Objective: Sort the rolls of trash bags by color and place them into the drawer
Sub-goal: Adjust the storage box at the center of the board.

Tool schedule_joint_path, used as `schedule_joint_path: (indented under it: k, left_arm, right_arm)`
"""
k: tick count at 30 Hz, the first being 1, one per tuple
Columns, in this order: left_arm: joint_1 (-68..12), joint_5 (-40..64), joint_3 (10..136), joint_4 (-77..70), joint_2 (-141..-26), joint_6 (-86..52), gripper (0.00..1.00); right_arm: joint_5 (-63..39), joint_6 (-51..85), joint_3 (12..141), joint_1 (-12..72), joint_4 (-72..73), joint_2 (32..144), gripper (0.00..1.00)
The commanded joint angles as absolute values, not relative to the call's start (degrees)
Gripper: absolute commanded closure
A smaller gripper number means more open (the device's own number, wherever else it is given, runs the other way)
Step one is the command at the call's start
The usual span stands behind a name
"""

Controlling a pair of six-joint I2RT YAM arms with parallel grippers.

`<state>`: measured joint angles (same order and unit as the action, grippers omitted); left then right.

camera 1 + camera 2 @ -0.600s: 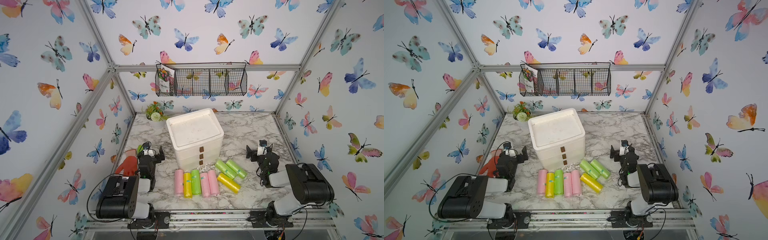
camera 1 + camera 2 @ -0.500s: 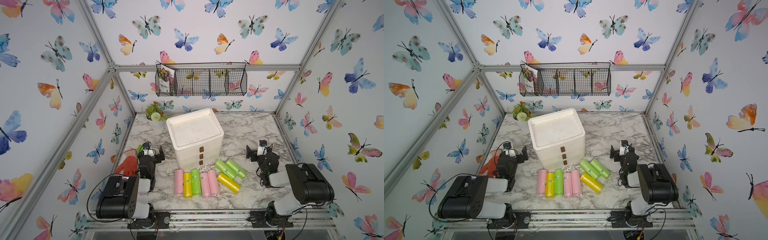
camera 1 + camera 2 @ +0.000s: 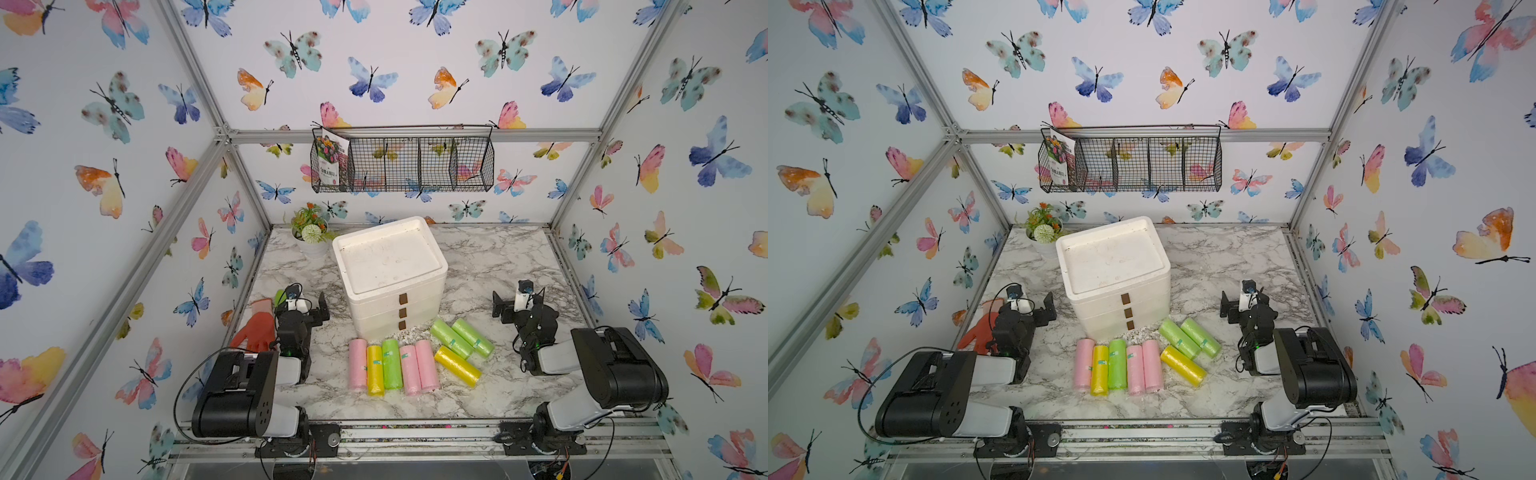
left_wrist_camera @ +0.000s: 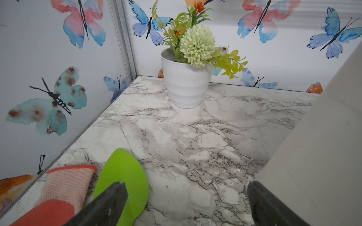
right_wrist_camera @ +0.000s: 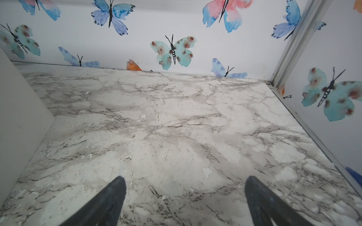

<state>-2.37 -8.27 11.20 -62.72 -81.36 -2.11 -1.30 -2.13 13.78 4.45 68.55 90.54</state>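
Your left gripper (image 4: 185, 187) has its jaws spread wide and is holding nothing, with just the marble tabletop (image 4: 195, 146) showing in the gap. In the wrist view one finger (image 4: 109, 201) sits in front of a flat bright-green piece (image 4: 125, 172), and the orange glove (image 4: 64, 187) lies right beside that. The right gripper (image 5: 185, 179) is the same: jaws wide apart, empty, pointed at bare marble. Both are parked low on either side of the white drawer unit (image 3: 390, 266), well apart from the rolls of trash bags (image 3: 391, 363). In both top views all eight rolls lie on the table in front of that unit, between your two arms. Five lie side by side in a row; counting from the left arm's side they go pink, yellow, green, pink, pink. The lone yellow roll (image 3: 457, 366) is angled just past that row toward the right arm. The pair of green rolls (image 3: 451, 338) lies touching each other behind it, near the unit's front corner. The unit's three stacked drawers (image 3: 402, 312) all look pushed in. Further back, a potted plant (image 3: 311, 241) stands by the unit's far left corner, and a wire basket (image 3: 403, 164) hangs on the back wall.
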Motion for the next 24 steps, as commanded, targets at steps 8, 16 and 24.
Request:
schedule_joint_path:
  k: [8, 16, 24]
  left_arm:
    - [-2.47, -9.34, 11.0, -64.12, -80.71, -1.95, 0.01]
    - [-2.5, -18.72, 26.02, -28.93, -66.55, -6.56, 0.01]
    - [-2.37, -29.18, 59.51, 26.34, -67.91, -21.59, 0.01]
  right_arm:
    - [-0.81, -1.91, 14.86, 4.31, 68.45, 90.45, 0.02]
    - [8.03, 2.11, 22.89, 4.31, 47.39, 83.03, 0.02]
    - [-1.82, 6.75, 35.4, 4.31, 21.24, 72.89, 0.02]
